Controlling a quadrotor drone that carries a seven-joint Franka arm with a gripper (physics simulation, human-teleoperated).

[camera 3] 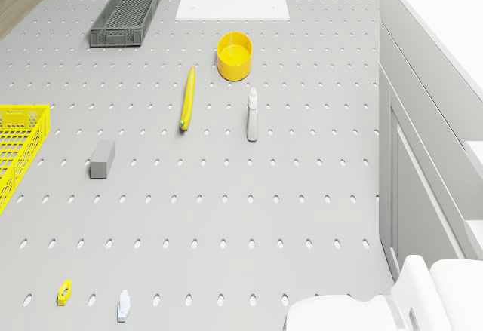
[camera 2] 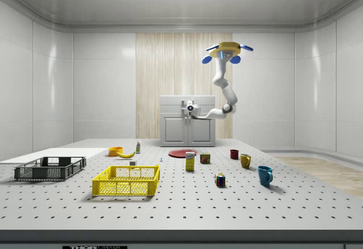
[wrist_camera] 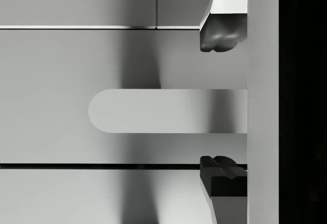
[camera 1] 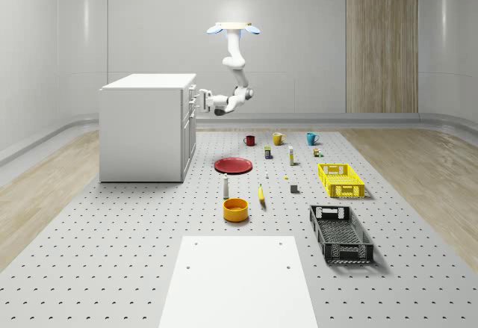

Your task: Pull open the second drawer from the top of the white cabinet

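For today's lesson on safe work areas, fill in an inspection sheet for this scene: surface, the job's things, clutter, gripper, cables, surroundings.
Surface: grey perforated floor with a white panel at the near edge of the whole-scene view.
Job's things: white cabinet; in the wrist view a drawer handle lies between the two fingertips, with gaps on both sides.
Clutter: red plate, yellow bowl, banana, yellow crate, black crate, three mugs.
Gripper: gripper open, at the cabinet's drawer front; drone hovers beside the cabinet, higher than its top.
Cables: nothing seen.
Surroundings: pale walls, wood wall panel.
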